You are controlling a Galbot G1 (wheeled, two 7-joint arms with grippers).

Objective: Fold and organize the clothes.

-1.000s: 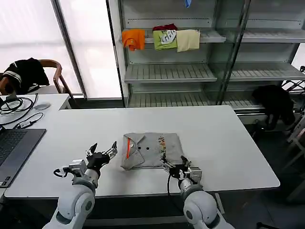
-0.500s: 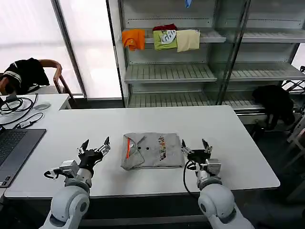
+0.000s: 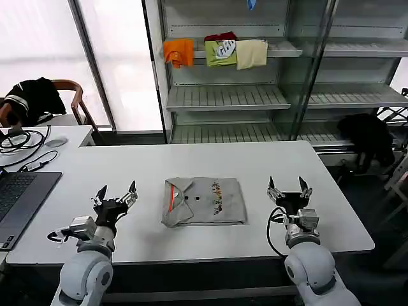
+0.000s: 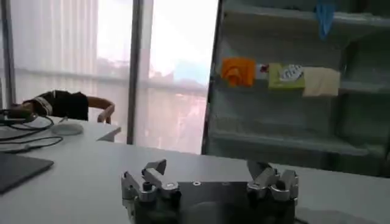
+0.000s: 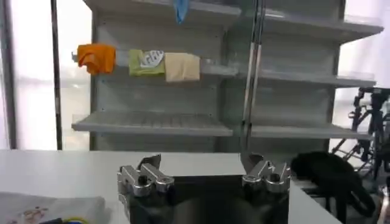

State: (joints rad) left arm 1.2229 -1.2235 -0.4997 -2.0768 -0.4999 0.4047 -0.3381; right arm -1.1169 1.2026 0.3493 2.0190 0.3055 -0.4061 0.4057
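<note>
Light grey collared shirt [image 3: 204,201], folded into a neat rectangular bundle with orange-red collar trim, dark buttons and a small multicoloured print, lies flat near the front middle of the white rectangular table [image 3: 268,166]. Collar end points toward the robot's left.

Left gripper [image 3: 115,194] sits above the table on the shirt's left side, apart from it, fingers spread open and holding nothing. Right gripper [image 3: 288,189] is on the shirt's right side, also apart from it, fingers spread open and empty. Both are raised, tips pointing away from the robot toward the shelves. The shirt lies between the two grippers, touched by neither.

Left wrist view: left gripper's two fingers [image 4: 153,177] wide apart over the table surface. Right wrist view: right gripper's fingers [image 5: 144,175] likewise apart, with a corner of the grey shirt [image 5: 55,209] and its print at the frame edge.

Dark laptop [image 3: 22,197] and black cables [image 3: 19,141] on the table's far left. Behind the table, a metal shelf rack [image 3: 226,95] carries orange, green and cream folded garments [image 3: 217,52].
</note>
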